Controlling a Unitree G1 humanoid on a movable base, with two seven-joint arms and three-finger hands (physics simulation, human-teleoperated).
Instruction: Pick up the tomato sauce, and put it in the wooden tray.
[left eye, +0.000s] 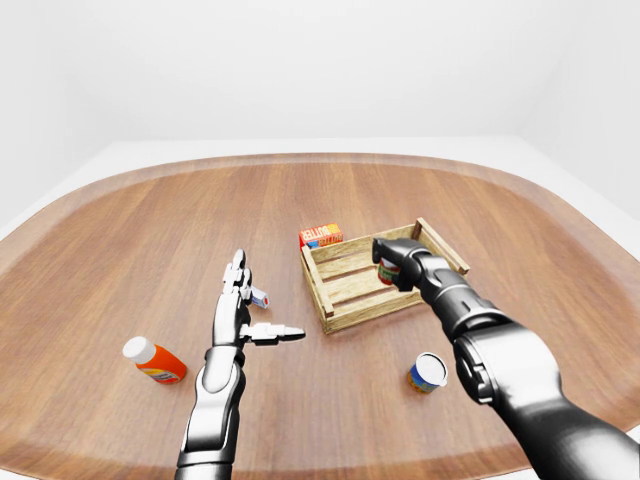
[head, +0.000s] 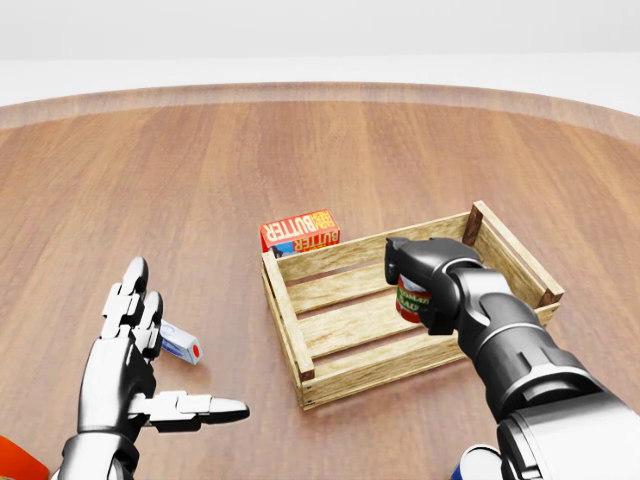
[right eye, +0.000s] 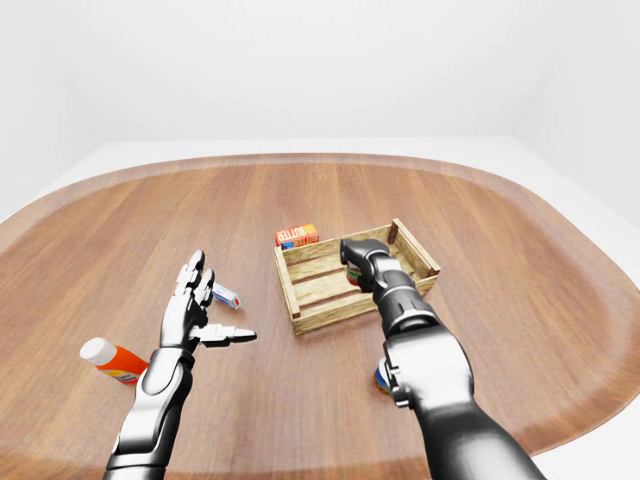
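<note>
White walls and pale floor surround a big rounded wooden table (left eye: 150, 240), reddish-brown planks w/ a lighter rim.

Far left, left-eye view: orange bottle (left eye: 156, 362) w/ white cap, lying on its side near the table's lower-left edge. Just a red-orange sliver of it shows at the head view's bottom-left corner.

Left hand (head: 130, 365): raised over the table, palm roughly vertical, fingers straight up, thumb stuck out to the right. Open, fingers close together, holding nothing.

Just right of the fingers: small white tube (head: 181, 343) w/ blue band and red end, flat on the table, partly hidden behind the hand.

Centre: orange butter box (head: 299, 231), standing on the table and touching the wooden tray (head: 290, 318) at its upper-left corner, outside it.

Tray is a slatted crate, angled, long side running lower-left to upper-right in head view.

Right hand (head: 420, 280): inside the tray's outline, right half, fingers wrapped round the tomato sauce (head: 409, 297), a can w/ red-and-green label, upright. Can sits low among the tray walls; can't tell if its base touches the slats. Forearm runs down to bottom right.

Bottom right, left-eye view: small blue-and-yellow cup (left eye: 427, 372) w/ white inside, on the table outside the tray, next to the right arm.
</note>
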